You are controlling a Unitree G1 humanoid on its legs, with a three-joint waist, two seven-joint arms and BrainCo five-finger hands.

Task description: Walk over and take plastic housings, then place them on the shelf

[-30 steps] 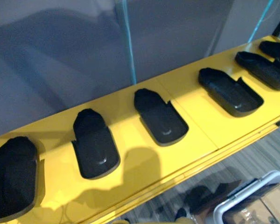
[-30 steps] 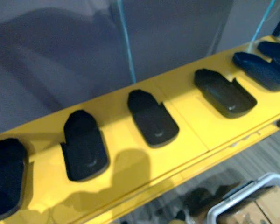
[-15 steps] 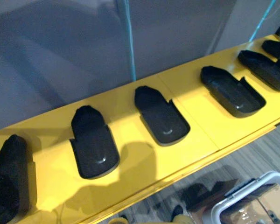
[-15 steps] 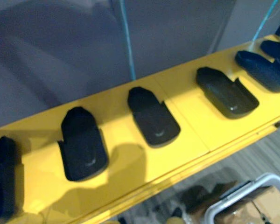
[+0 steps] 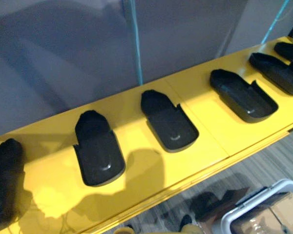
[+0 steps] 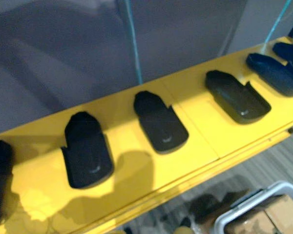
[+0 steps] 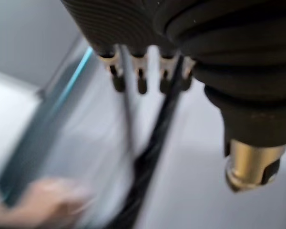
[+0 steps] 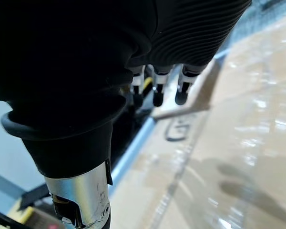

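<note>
We see black plastic housings point(image 5: 98, 148) lying in a row on the yellow shelf point(image 5: 205, 122); our left hand point(image 7: 219, 57) and right hand point(image 8: 86, 57) hang slack-fingered, empty.

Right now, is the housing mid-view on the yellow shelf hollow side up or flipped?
Hollow side up. The housing lies flat on the yellow shelf, its raised rim ringing a sunken floor.

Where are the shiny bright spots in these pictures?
Left eye view: the yellow shelf glares brightest near its left end, and small glints sit inside the plastic housings in the middle of the row. Right wrist view: streaks of light shine on the glossy cardboard past the right hand.
</note>
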